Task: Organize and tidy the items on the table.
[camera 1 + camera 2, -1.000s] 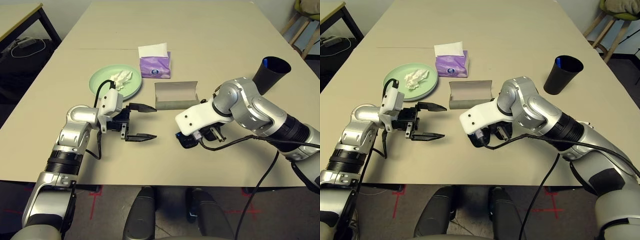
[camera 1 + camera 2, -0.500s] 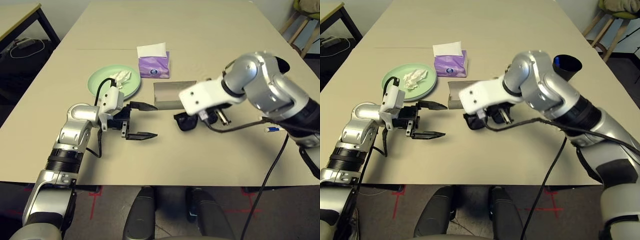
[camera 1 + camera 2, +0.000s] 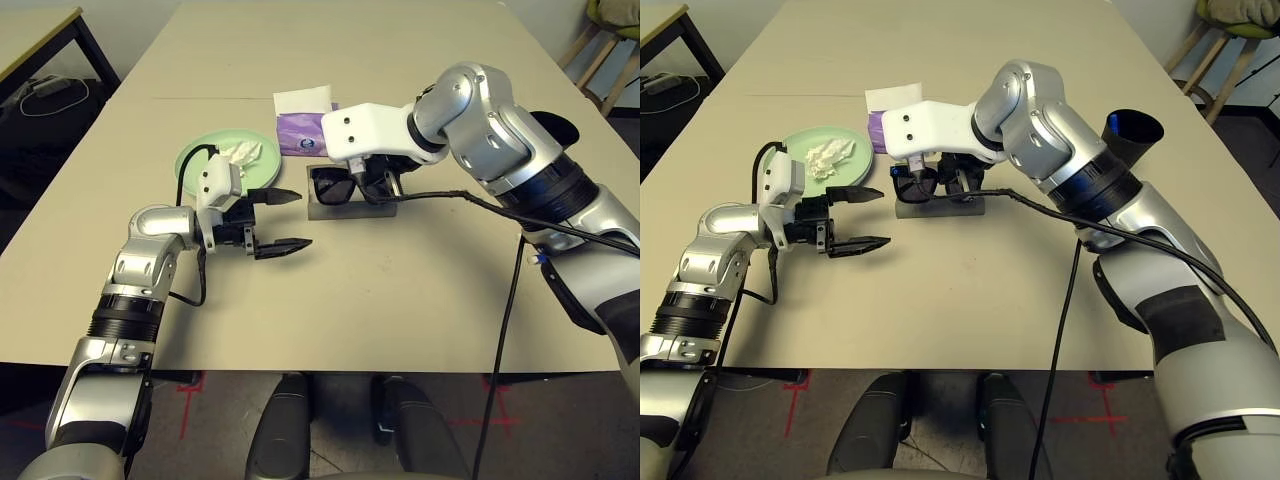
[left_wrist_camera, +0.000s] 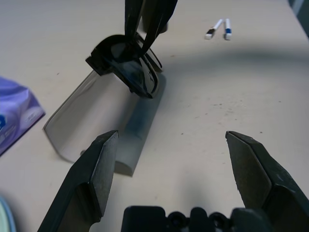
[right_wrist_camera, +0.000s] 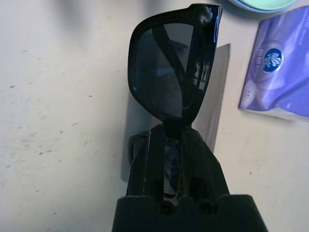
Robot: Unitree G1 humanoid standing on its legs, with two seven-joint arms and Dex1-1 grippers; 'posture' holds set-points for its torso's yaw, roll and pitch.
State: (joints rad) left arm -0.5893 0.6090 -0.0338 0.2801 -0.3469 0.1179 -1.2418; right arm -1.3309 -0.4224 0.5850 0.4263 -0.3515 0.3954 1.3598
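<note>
My right gripper (image 5: pixel 172 134) is shut on the black sunglasses (image 3: pixel 333 185) and holds them just above the grey glasses case (image 3: pixel 352 209), which lies open on the table (image 3: pixel 400 300). My left gripper (image 3: pixel 292 220) stands open just left of the case, nothing between its fingers (image 4: pixel 94 179). The light green plate (image 3: pixel 205 160) carries the crumpled white tissue (image 3: pixel 243 152). Behind the case sits the purple tissue box (image 3: pixel 300 134). The black cup (image 3: pixel 1128 138) stands at the right, partly behind my right arm. A blue-capped pen (image 4: pixel 226 29) lies well to the right of the case.
A black-legged side table (image 3: pixel 40 30) stands off the far left corner, with cables on the floor beside it. A wooden stool (image 3: pixel 600 50) is at the far right. My right arm's cable (image 3: pixel 505 330) hangs across the right part of the table.
My right arm has lifted the sunglasses from the front middle of the table and swung them back and left, over the open case. The left gripper has barely moved and stays open.
</note>
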